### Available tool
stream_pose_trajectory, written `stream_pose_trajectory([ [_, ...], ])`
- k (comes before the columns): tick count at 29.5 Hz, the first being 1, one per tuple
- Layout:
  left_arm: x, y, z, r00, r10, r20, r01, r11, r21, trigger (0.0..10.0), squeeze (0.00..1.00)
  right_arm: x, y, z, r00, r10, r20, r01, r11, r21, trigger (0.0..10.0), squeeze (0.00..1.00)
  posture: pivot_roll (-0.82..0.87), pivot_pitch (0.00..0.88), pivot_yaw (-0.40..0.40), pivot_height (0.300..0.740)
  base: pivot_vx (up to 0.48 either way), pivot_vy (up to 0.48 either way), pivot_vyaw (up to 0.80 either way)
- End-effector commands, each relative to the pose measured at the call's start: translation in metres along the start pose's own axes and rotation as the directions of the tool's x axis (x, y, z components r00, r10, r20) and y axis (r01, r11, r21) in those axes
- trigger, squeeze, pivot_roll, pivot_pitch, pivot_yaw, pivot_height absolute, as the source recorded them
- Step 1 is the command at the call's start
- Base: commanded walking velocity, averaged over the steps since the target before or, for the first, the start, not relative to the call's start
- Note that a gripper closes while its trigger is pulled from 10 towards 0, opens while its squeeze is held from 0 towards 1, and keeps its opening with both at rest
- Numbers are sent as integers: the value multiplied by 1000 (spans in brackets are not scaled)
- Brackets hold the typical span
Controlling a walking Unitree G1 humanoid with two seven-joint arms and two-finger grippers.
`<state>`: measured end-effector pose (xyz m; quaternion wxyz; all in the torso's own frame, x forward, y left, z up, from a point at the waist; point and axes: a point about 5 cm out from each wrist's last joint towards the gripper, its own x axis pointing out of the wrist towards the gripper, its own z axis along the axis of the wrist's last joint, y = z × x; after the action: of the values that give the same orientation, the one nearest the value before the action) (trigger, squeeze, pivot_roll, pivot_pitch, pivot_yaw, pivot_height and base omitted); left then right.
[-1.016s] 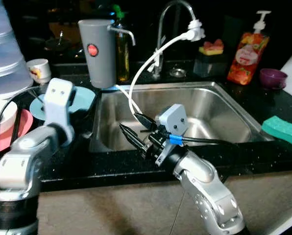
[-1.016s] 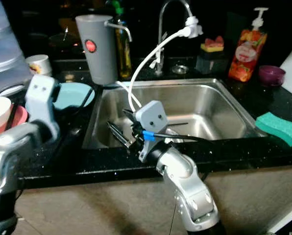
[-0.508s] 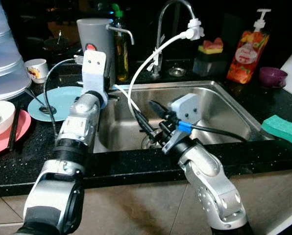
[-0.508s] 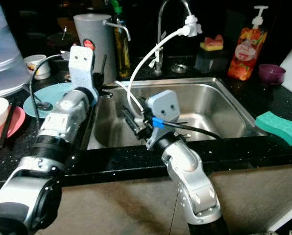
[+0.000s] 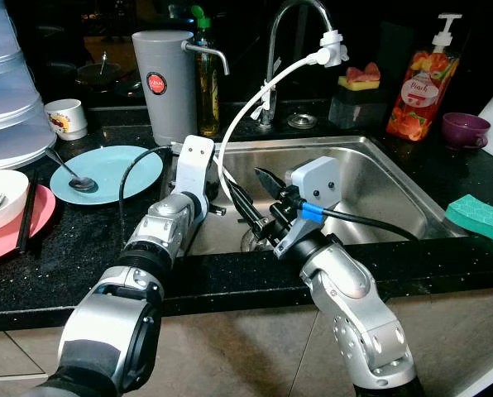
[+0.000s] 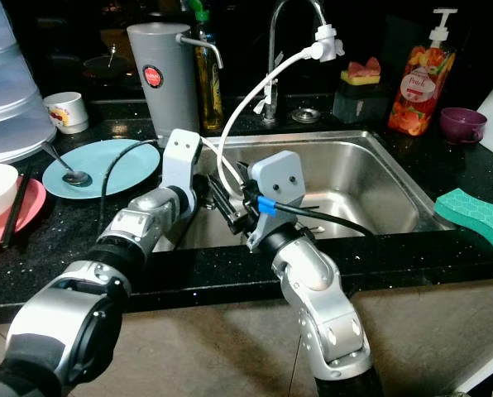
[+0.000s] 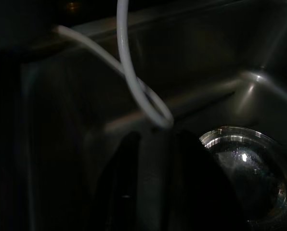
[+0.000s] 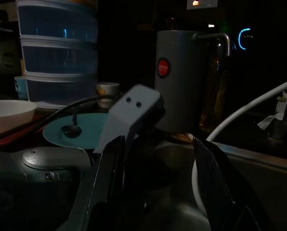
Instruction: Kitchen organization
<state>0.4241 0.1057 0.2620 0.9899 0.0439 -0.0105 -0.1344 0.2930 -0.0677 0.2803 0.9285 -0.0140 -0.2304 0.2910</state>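
- A pink plate (image 5: 15, 236) with a white bowl (image 5: 0, 192) on it is seen at the far left of the black counter (image 5: 81, 248); a fork rests in the bowl.
- A blue plate (image 5: 122, 169) is noted next; a spoon (image 5: 74, 175) lies on it.
- A grey canister (image 5: 169, 83) with a red label stands behind the blue plate.
- The left gripper (image 7: 153, 163) is reached over the left rim of the steel sink (image 5: 379, 178). Its fingers are seen narrowly parted, nothing between them.
- In the left wrist view a clear glass (image 7: 249, 168) is recorded lying in the sink basin just beside the fingers, under a loop of white hose (image 5: 246, 107).
- The right gripper (image 5: 251, 198) is held above the sink's front part, fingers spread wide, empty.
- In the right wrist view the left arm's wrist housing is seen between the right fingers.
- A green sponge (image 5: 481, 220) lies on the counter at far right.
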Motion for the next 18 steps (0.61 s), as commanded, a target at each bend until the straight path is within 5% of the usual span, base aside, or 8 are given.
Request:
stream_pose_trajectory([
  [1,-1,7,24,989,-8,147,1,999,44,10000,0,1,2,3,1000,3,12,-3,1000,5,10000,0,11,141,45,740,0,0,0],
  [5,-8,14,49,951,-1,309,-26,996,81,10000,0,1,2,3,1000,6,14,-6,1000,8,10000,0,19,132,33,740,0,0,0],
  [9,-11,30,51,959,65,277,-106,985,138,10000,0,0,4,2,1000,12,13,-12,1000,11,10000,0,24,128,34,740,0,0,0],
  [11,-16,53,42,967,181,180,-214,959,186,10000,0,1,4,2,1000,13,14,-13,1000,15,10000,0,28,128,31,740,0,0,0],
  [14,-17,58,39,966,200,163,-230,954,194,10000,0,1,4,1,1000,13,14,-13,1000,16,10000,0,28,128,31,740,0,0,0],
  [16,-24,70,30,976,173,129,-208,912,354,10000,0,1,5,1,1000,17,13,-17,1000,17,10000,0,35,127,24,740,0,0,0],
  [17,-24,70,30,976,173,129,-208,912,354,10000,0,1,5,1,1000,17,13,-17,1000,17,10000,0,35,127,24,740,0,0,0],
  [18,-31,78,25,986,135,94,-164,862,480,10000,0,1,5,1,1000,20,11,-20,1000,17,10000,0,42,126,27,740,0,0,0],
])
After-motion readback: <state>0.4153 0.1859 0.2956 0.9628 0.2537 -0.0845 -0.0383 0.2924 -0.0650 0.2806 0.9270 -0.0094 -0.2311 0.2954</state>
